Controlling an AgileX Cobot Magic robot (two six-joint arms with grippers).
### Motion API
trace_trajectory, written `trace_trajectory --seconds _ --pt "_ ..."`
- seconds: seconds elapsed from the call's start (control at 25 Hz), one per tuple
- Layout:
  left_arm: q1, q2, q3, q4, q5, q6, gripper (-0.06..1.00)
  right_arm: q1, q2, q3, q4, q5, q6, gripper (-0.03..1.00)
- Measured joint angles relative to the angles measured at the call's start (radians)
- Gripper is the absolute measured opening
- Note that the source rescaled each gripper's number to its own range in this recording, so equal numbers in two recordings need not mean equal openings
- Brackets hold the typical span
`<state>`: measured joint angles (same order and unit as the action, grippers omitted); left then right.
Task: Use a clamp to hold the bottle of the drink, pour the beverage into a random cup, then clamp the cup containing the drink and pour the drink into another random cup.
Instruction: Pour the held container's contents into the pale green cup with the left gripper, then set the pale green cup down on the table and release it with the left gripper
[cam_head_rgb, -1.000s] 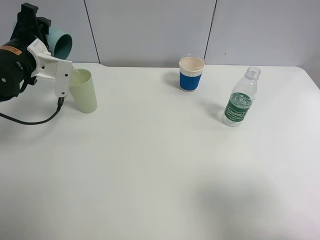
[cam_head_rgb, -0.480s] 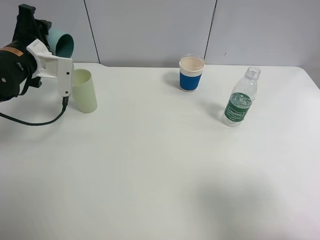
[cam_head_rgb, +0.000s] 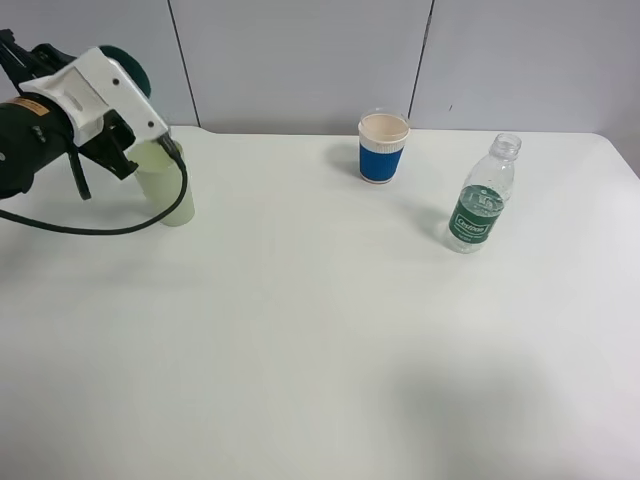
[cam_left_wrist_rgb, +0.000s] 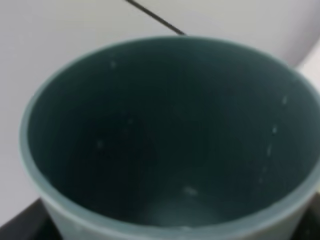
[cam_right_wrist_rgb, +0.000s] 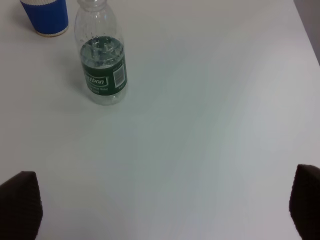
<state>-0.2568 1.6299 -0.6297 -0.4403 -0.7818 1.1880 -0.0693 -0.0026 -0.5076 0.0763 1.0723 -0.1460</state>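
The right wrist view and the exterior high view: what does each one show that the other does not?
Only the right wrist view shows the right gripper's dark fingers, standing wide apart.

Only the exterior high view shows the left arm's white housing at the pale yellow-green cup, with the teal cup barely visible behind it.

Both show the bottle standing uncapped, the blue-banded paper cup and the white table.

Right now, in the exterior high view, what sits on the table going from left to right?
Pale yellow-green plastic tumbler, partly behind the left arm's white housing → white paper cup with a blue band → clear plastic water bottle with a green label.
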Motion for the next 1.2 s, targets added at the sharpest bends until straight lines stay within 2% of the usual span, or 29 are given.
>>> trace_trajectory --seconds 0.16,0.24,0.36,0.48,0.6,0.68,0.8,0.84,0.96,1.08,1.2 --pt "-0.038 -0.062 0.0 0.095 0.026 -0.165 0.03 0.0 0.0 0.0 0.0 0.0 0.0 0.99" --pt "-0.064 -0.092 0.0 0.169 0.052 -0.251 0.03 0.0 0.0 0.0 0.0 0.0 0.0 0.99" --pt "-0.108 -0.127 0.0 0.298 0.083 -0.45 0.03 0.0 0.0 0.0 0.0 0.0 0.0 0.99" --pt "-0.147 -0.159 0.0 0.432 0.089 -0.715 0.03 0.0 0.0 0.0 0.0 0.0 0.0 0.99" --pt "-0.164 -0.175 0.0 0.616 0.082 -1.004 0.03 0.0 0.0 0.0 0.0 0.0 0.0 0.99" --pt "-0.164 -0.175 0.0 0.784 0.076 -1.162 0.03 0.0 0.0 0.0 0.0 0.0 0.0 0.99" --pt "-0.164 -0.174 0.0 1.036 0.074 -1.339 0.03 0.0 0.0 0.0 0.0 0.0 0.0 0.99" --pt "-0.164 -0.172 0.0 1.117 0.069 -1.386 0.03 0.0 0.0 0.0 0.0 0.0 0.0 0.99" --pt "-0.164 -0.148 0.002 1.275 0.046 -1.5 0.03 0.0 0.0 0.0 0.0 0.0 0.0 0.99" --pt "-0.164 -0.118 0.032 1.309 -0.006 -1.548 0.03 0.0 0.0 0.0 0.0 0.0 0.0 0.99" --pt "-0.164 -0.084 0.087 1.281 -0.067 -1.53 0.03 0.0 0.0 0.0 0.0 0.0 0.0 0.99"
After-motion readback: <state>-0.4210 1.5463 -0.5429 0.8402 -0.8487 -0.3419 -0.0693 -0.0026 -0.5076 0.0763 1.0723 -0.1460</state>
